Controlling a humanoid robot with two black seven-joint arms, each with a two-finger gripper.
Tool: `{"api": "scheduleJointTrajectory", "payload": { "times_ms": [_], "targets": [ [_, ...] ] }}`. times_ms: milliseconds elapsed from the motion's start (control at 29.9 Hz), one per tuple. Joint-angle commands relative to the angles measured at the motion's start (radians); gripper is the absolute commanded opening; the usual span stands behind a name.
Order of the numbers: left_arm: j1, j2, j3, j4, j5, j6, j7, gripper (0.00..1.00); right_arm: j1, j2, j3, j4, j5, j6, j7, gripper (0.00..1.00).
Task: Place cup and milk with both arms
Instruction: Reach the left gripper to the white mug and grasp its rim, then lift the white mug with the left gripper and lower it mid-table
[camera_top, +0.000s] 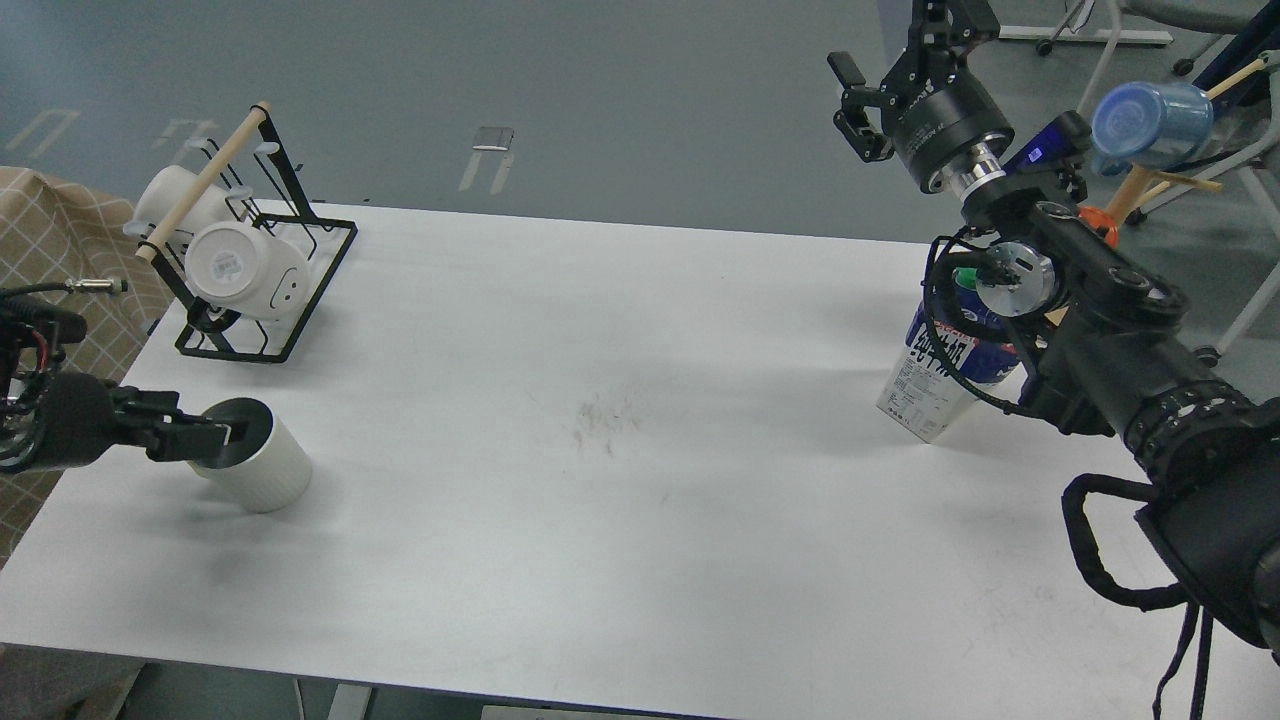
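The left gripper (228, 432) comes in low from the left edge, and its fingers sit at the rim of the cup (252, 456), one dark finger seeming to reach over the dark inside of it. I judge that they are clenched on the rim, but the fingers are dark against a dark interior, so I cannot tell this for sure. The cup stands on the table (620, 420) near its left side, a little tilted, with its long axis almost vertical and the opening turned toward the gripper.

The right gripper (860, 110) is high at the far right, beyond the table edge, and its two fingers stand apart with nothing between them. The milk (940, 385) stands upright near the right edge, partly hidden behind the right forearm; the green cap just shows. It lies below and toward the robot from these fingers, well apart from them (this is the relation that matters for the next move). The right arm is the nearer one to the carton, and I think it must come down and back, meeting the tall side across the vertical axis.

At the far left, a black rack (270, 290) holds a smooth white cup (245, 270).
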Motion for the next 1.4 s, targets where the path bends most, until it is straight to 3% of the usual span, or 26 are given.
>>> {"api": "scheduleJointTrajectory", "payload": {
  "times_ms": [0, 33, 100, 234, 267, 301, 334, 702, 969, 1136, 1370],
  "targets": [
    [0.006, -0.001, -0.001, 0.001, 0.01, 0.012, 0.0, 0.81, 0.0, 0.0, 0.0, 0.0, 0.0, 0.0, 0.0, 1.0],
    [0.006, -0.001, -0.001, 0.001, 0.01, 0.012, 0.0, 0.81, 0.0, 0.0, 0.0, 0.0, 0.0, 0.0, 0.0, 1.0],
    [0.006, -0.001, -0.003, 0.001, 0.007, 0.012, 0.0, 0.6, 0.0, 0.0, 0.0, 0.0, 0.0, 0.0, 0.0, 1.0],
    [0.003, -0.007, -0.003, 0.001, 0.008, 0.012, 0.0, 0.37, -0.002, 0.0, 0.0, 0.0, 0.0, 0.0, 0.0, 1.0],
    [0.003, -0.007, -0.003, 0.001, 0.007, 0.012, 0.0, 0.28, -0.002, 0.0, 0.0, 0.0, -0.001, 0.0, 0.0, 1.0],
    [0.003, -0.007, -0.003, 0.001, 0.007, 0.012, 0.0, 0.1, -0.002, 0.0, 0.0, 0.0, 0.0, -0.001, 0.0, 1.0],
    [0.003, -0.007, -0.003, 0.001, 0.008, 0.012, 0.0, 0.02, -0.002, 0.0, 0.0, 0.0, 0.0, 0.0, 0.0, 1.0],
    [-0.023, -0.003, -0.015, -0.034, 0.005, 0.015, 0.0, 0.0, -0.002, 0.0, 0.0, 0.0, 0.0, -0.003, 0.0, 1.0],
    [-0.172, 0.092, -0.014, -0.319, 0.002, 0.008, 0.0, 0.0, 0.021, 0.0, 0.003, -0.002, 0.0, -0.005, 0.0, 1.0],
    [-0.266, 0.08, -0.014, -0.419, 0.004, -0.024, 0.0, 0.0, 0.048, 0.0, 0.003, -0.006, 0.0, -0.008, 0.0, 1.0],
    [-0.405, -0.15, -0.005, -0.393, 0.013, -0.149, 0.007, 0.0, 0.066, 0.0, 0.001, -0.008, 0.0, -0.038, 0.0, 1.0]
  ]
}}
